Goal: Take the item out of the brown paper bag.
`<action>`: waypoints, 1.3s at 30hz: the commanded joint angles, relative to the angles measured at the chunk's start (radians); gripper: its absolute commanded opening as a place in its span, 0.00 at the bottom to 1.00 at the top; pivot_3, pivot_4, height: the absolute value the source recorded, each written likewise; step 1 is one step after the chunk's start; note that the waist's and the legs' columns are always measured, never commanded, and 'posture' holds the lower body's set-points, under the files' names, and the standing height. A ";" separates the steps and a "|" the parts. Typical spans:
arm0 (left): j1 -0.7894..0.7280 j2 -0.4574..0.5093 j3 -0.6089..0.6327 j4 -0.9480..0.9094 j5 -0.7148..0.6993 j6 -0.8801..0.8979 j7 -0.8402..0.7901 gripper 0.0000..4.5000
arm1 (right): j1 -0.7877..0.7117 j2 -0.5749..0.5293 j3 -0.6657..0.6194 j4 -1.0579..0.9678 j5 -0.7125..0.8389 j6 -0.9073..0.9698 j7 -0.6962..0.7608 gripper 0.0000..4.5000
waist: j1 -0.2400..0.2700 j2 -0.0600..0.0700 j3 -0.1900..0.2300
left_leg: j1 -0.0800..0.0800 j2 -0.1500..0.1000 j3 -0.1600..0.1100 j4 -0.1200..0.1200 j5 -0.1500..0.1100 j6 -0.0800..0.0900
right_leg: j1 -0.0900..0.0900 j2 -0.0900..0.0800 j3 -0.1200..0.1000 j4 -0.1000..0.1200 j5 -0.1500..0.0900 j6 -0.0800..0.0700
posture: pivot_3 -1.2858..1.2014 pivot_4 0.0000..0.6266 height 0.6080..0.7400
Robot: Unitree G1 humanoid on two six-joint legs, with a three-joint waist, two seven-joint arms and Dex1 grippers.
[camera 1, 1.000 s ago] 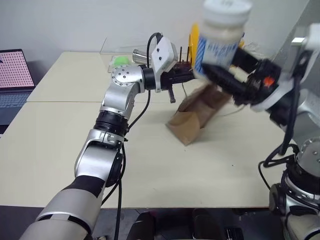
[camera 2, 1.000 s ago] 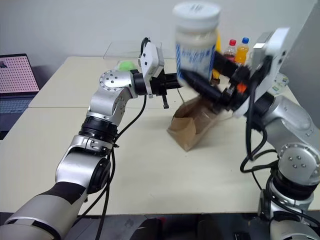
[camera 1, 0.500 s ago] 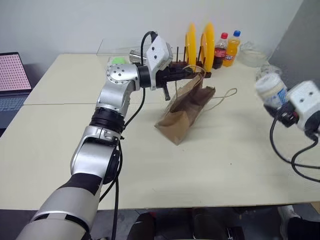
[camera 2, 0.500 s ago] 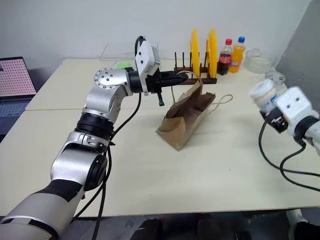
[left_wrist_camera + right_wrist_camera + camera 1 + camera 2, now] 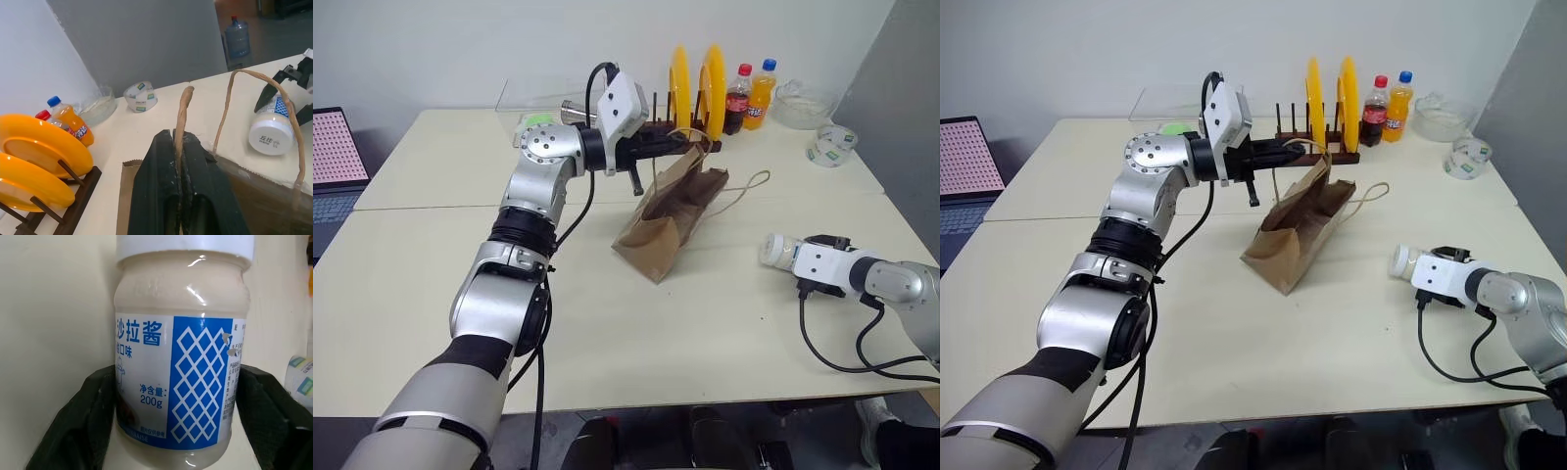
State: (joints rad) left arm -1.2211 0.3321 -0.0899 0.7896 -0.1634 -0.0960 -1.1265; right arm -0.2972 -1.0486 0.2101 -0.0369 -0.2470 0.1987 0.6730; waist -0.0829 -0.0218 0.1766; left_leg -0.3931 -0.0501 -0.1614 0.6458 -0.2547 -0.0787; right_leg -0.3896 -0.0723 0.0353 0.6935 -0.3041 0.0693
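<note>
The brown paper bag (image 5: 671,211) stands tilted at mid-table, its mouth open toward the plate rack. My left gripper (image 5: 651,149) is shut on one of its cord handles (image 5: 182,112) and holds it up. The other handle (image 5: 749,186) arches up from the bag's rim. The item, a white jar (image 5: 781,252) with a blue-and-white label, lies on its side on the table to the right of the bag. My right gripper (image 5: 793,253) is down at table level around it, fingers (image 5: 88,421) spread on either side of the jar (image 5: 181,357).
A dark plate rack with two yellow plates (image 5: 695,78) stands right behind the bag. Two soda bottles (image 5: 749,96), a glass bowl (image 5: 800,103) and a tape roll (image 5: 829,147) sit at the back right. A laptop (image 5: 333,147) is at the far left.
My right arm swung down and to the right with the jar, from above the bag to the table, where the jar now lies. The left gripper kept hold of the handle.
</note>
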 commanded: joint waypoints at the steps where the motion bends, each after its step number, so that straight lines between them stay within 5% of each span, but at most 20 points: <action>1: -0.032 0.018 0.020 -0.012 0.003 -0.018 -0.003 0.00 | 0.002 0.010 -0.053 -0.023 0.014 -0.001 0.021 0.99 | 0.000 0.000 0.000 | 0.000 0.000 0.000 0.000 0.000 0.000 | 0.000 0.000 0.000 0.000 0.000 0.000 | 0.52 0.24 1.00; 9: -0.066 0.028 0.033 0.106 0.033 -0.043 0.050 0.00 | 0.136 -0.011 -0.281 -0.218 0.123 0.111 0.094 0.99 | 0.005 0.000 0.000 | 0.000 0.000 0.000 0.000 0.000 0.001 | 0.000 0.000 0.000 0.000 0.000 0.000 | 0.52 0.24 1.00; 16: -0.047 0.041 0.027 0.128 0.053 -0.041 0.038 0.00 | 0.209 0.206 -0.598 -0.673 0.593 0.434 0.118 0.99 | 0.007 -0.001 0.001 | 0.000 0.001 0.000 0.000 -0.002 0.003 | 0.001 0.001 0.000 0.000 0.000 0.000 | 0.52 0.24 1.00; 20: -0.045 0.051 0.030 0.132 0.052 0.003 0.016 0.18 | 0.066 0.377 -0.505 -0.838 0.724 0.579 -0.061 1.00 | 0.004 -0.001 0.000 | 0.001 0.002 0.000 0.001 -0.002 0.004 | 0.001 0.002 0.001 0.003 0.000 0.000 | 0.52 0.24 1.00; 27: -0.014 0.099 0.052 0.079 0.040 0.057 0.020 0.63 | 0.011 0.449 -0.385 -0.854 0.726 0.617 -0.174 1.00 | 0.006 -0.001 0.000 | 0.000 0.002 -0.001 0.000 -0.002 0.004 | 0.000 0.002 0.000 0.001 0.000 0.000 | 0.52 0.24 1.00; 32: 0.195 0.166 0.131 -0.228 -0.021 0.197 0.102 0.96 | 0.044 0.526 -0.306 -0.844 0.679 0.554 -0.263 1.00 | -0.002 -0.001 0.000 | 0.001 0.003 -0.001 0.000 -0.002 0.004 | 0.000 0.003 0.000 0.003 0.000 0.000 | 0.52 0.24 1.00; 39: 0.606 0.111 0.252 -0.768 -0.011 0.366 0.472 0.96 | 0.239 0.645 -0.250 -0.809 0.470 0.314 -0.413 1.00 | 0.010 -0.001 -0.001 | 0.003 0.008 0.000 0.000 -0.002 0.004 | 0.000 0.002 0.004 0.003 0.000 0.000 | 0.52 0.24 1.00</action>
State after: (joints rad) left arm -0.6308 0.4499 0.1406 0.1428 -0.1875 0.2454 -0.7393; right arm -0.0720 -0.4185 -0.0296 -0.8266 0.2799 0.5963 0.3076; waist -0.0726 -0.0227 0.1760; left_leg -0.3902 -0.0422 -0.1615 0.6458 -0.2568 -0.0750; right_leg -0.3898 -0.0705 0.0396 0.6966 -0.3036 0.0694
